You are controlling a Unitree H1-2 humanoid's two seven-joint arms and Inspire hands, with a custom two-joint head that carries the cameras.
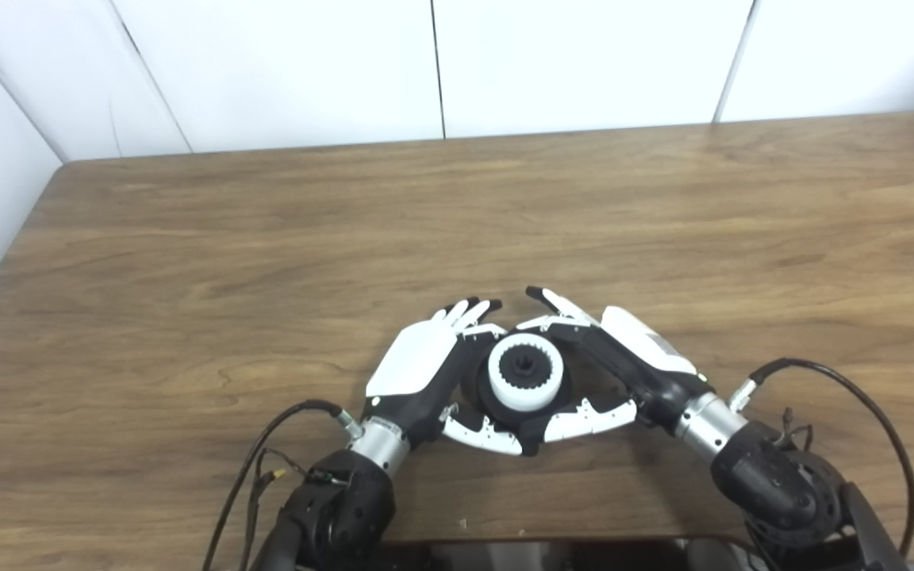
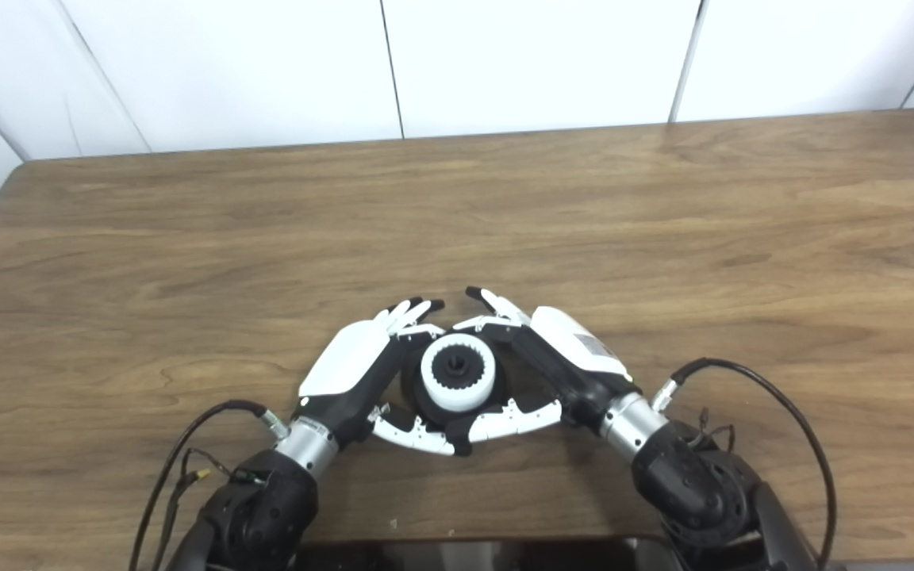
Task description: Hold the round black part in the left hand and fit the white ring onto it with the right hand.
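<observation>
1. Left hand (image 1: 417, 369): fingers curled round the black part (image 1: 497, 412), thumb under its near side.
2. Ring (image 1: 526, 372) sits on the part, between both hands, axis upright.
3. Right hand (image 1: 624, 357): fingers cupped loosely beside the ring; whether they touch it, I cannot tell.

Wooden table (image 1: 505, 206), white wall panels (image 1: 282, 63)

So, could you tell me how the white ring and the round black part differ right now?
The white ring is bright, toothed inside and uppermost; the round black part is dark, wider, and shows beneath and through the ring's centre. The ring is fully visible; the black part is mostly covered. Both are round, concentric, and sit between the left hand and right hand.
</observation>
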